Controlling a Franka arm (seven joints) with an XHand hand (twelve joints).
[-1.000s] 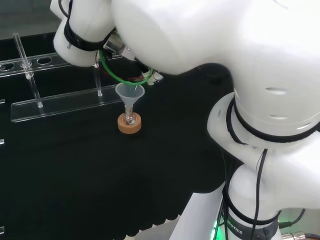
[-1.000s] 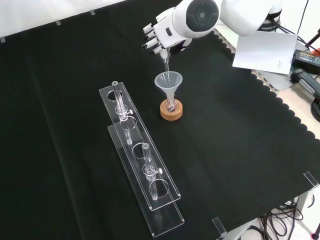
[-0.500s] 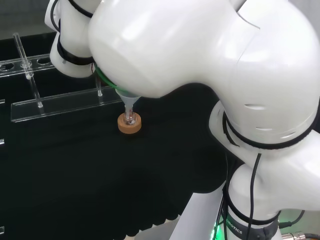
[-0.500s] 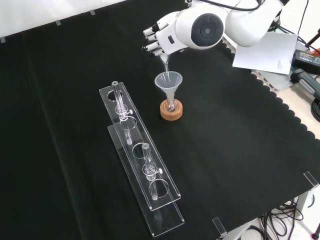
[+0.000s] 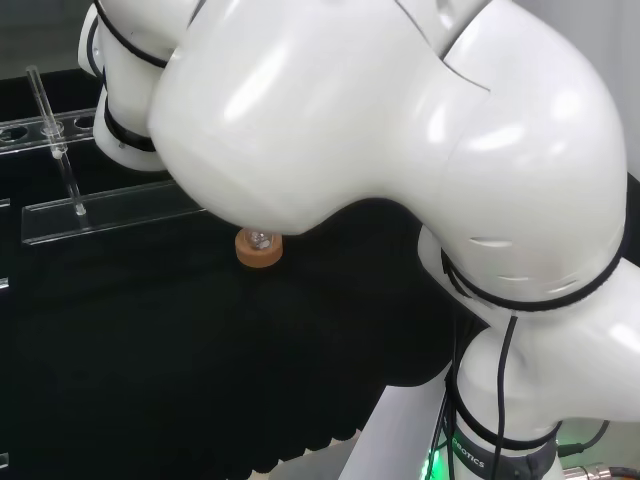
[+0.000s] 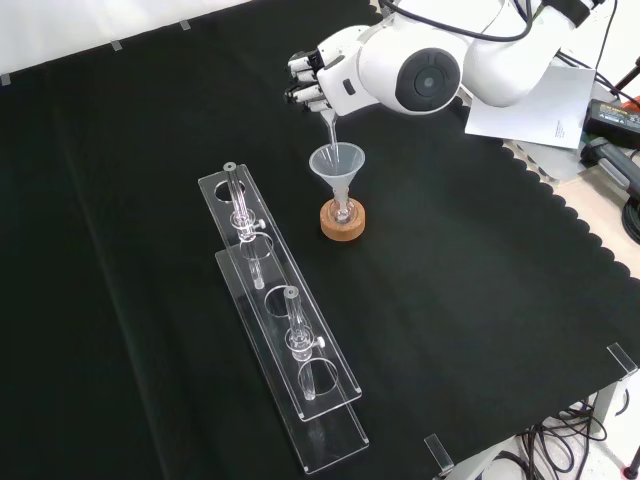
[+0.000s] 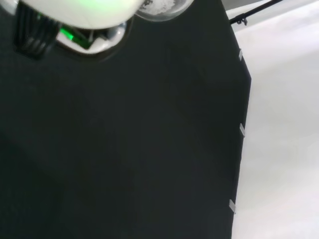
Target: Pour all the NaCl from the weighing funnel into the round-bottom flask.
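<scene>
In the front view the hand point(image 6: 316, 82) hangs above the bench, its fingers curled round the clear weighing funnel point(image 6: 330, 124), whose spout points down into the mouth of a clear plastic funnel point(image 6: 337, 163). That funnel sits in the neck of the small round-bottom flask point(image 6: 343, 211), which rests on a cork ring point(image 6: 343, 224). In the head view the cork ring point(image 5: 259, 250) and the flask's base point(image 5: 260, 239) peek out from under the big white arm link. The wrist view shows the weighing funnel's glass bulb point(image 7: 160, 7) holding white powder, beside a blurred white part of the hand point(image 7: 75, 11).
One long clear rack point(image 6: 252, 262) point(image 6: 322, 420) with upright posts lies left of the flask in the front view. A sheet of paper point(image 6: 526, 104) lies past the cloth's scalloped edge at the upper right. In the head view the rack lies at the far left.
The arm's big link has swung across the head view and now covers the funnel. In the front view the hand has turned at the wrist, with the weighing funnel's spout staying over the funnel.
</scene>
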